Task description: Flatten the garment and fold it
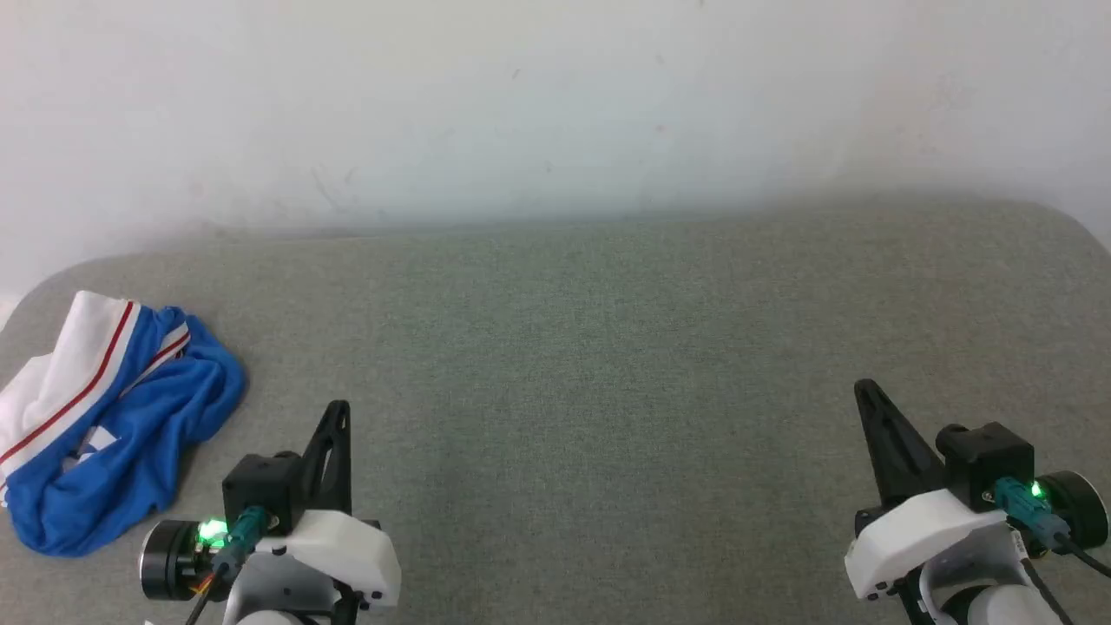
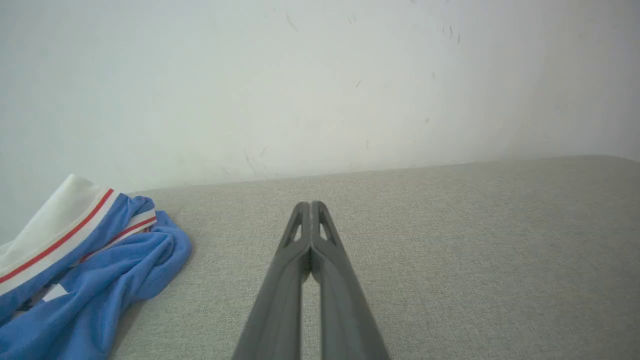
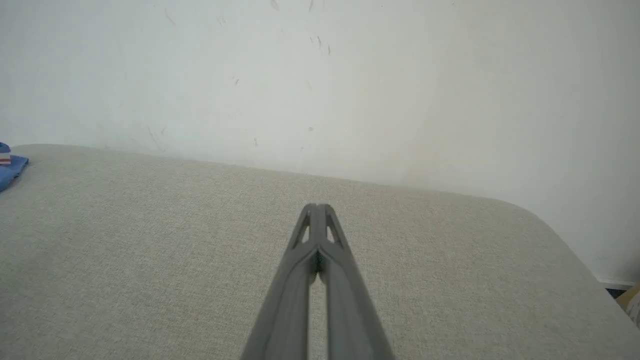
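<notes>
Garment bunched, long axis near-far, white end far; left pincer, right pincer clenched.

We are observing two matching arm ends. The left gripper is showing two long dark grey fingers, each tapering to a tip with a triangular cut-out. The right gripper is presenting identical fingers. Behind each gripper we are noting a black box-shaped block, a glossy white moulded housing carrying small dark screws, and a black cylindrical module. A teal connector is plugging in beside a glowing green indicator light, and thin black and orange cables are trailing from it.
</notes>
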Available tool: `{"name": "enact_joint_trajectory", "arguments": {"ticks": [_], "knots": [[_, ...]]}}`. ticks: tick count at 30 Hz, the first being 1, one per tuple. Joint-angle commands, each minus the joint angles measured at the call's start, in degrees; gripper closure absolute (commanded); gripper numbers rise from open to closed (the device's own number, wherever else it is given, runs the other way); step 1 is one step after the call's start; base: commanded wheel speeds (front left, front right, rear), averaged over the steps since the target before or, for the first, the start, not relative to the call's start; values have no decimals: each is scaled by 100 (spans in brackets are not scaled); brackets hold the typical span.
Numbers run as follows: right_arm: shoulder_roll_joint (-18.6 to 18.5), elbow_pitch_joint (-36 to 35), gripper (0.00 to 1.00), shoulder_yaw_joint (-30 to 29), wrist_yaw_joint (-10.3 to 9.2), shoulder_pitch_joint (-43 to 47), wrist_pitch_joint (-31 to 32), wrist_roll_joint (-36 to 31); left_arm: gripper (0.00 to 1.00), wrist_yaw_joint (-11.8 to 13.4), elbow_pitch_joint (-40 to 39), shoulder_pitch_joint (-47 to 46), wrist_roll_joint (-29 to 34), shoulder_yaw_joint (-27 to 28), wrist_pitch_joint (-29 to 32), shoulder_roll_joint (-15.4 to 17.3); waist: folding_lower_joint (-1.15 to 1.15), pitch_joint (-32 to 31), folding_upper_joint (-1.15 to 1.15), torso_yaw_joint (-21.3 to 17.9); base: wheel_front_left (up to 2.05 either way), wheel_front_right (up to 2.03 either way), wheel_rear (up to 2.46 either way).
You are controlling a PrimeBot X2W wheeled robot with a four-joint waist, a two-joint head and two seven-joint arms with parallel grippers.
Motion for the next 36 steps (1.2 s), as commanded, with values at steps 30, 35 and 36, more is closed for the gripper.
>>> {"name": "enact_joint_trajectory", "arguments": {"ticks": [30, 35, 36], "knots": [[-2, 25, 0, -91, -1, 23, -66, 70, 0, -6, -8, 32, -37, 8, -65, 1, 0, 3, 0, 2, 0, 0, 0], [-1, 31, 0, -174, -1, 39, -126, 115, 0, -11, -18, 62, -72, 19, -125, 0, 0, 6, 0, 4, 0, 0, 0], [-1, 32, 0, -191, -1, 42, -138, 125, 0, -12, -20, 68, -79, 21, -137, -1, 0, 6, 0, 5, 0, 0, 0]]}}
